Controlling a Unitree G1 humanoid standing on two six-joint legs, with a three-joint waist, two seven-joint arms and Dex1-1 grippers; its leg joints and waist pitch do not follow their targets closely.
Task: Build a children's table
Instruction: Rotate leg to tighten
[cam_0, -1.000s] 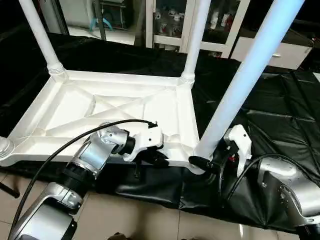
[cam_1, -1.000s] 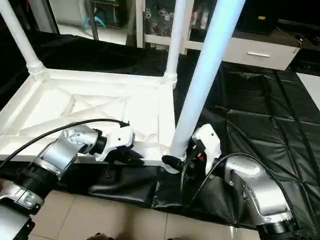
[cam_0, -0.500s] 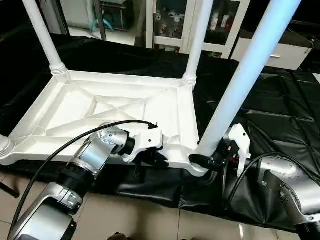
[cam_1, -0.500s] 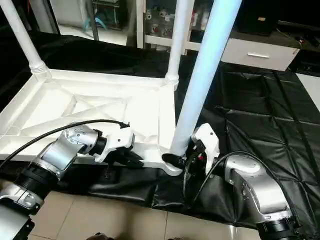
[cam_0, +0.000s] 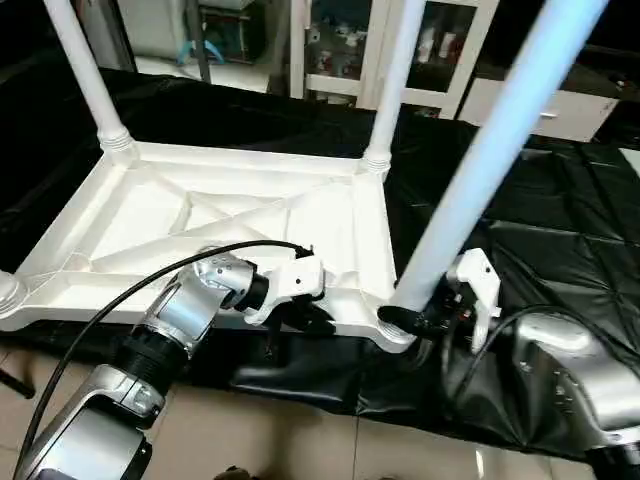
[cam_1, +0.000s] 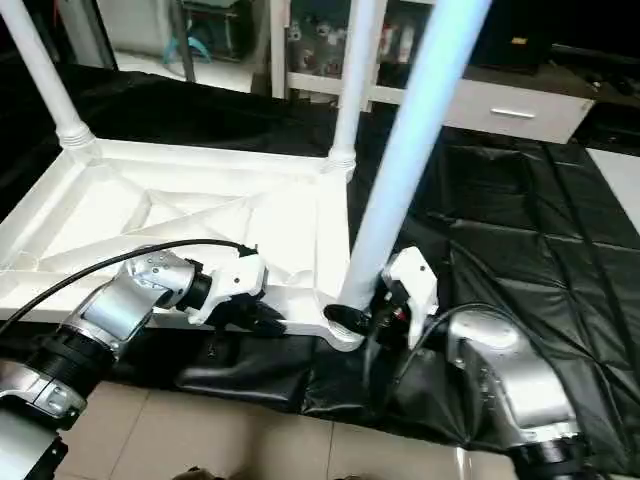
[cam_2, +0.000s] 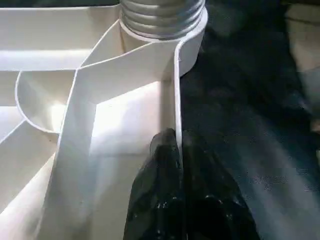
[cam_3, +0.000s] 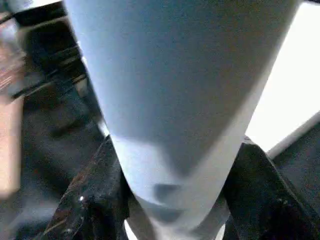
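A white plastic rectangular table top (cam_0: 230, 225) lies upside down on a black padded mat (cam_0: 560, 220), its raised rim and X-shaped ribs facing up. Two long white tapered tube legs already stand upright in the far corner sockets: the far-left leg (cam_0: 85, 70) and the far-right leg (cam_0: 392, 75). A third white leg (cam_0: 490, 150), nearest the robot's right side, rises at a slant from the near-right corner socket (cam_0: 395, 322); it looks placed in the socket but, judging by its tilt, not yet fully seated or straightened. The near-left corner socket (cam_0: 8, 292) is at the picture's edge, and whether it holds a leg cannot be told, so at least finishing this leg, and perhaps one more, seems left. The left gripper (cam_0: 312, 318) is pinched shut on the near rim of the top, one black finger (cam_2: 160, 165) on each side of the thin wall, steadying it. The right gripper (cam_0: 420, 322) has its black fingers on either side of the slanted leg's base, close against it, though a firm clamp cannot be confirmed. Beyond the mat stand glass-fronted cabinets (cam_0: 350, 45) and a low white drawer unit (cam_0: 560, 105), well clear of the work. A black cable (cam_0: 150, 280) loops over the left forearm and could snag.
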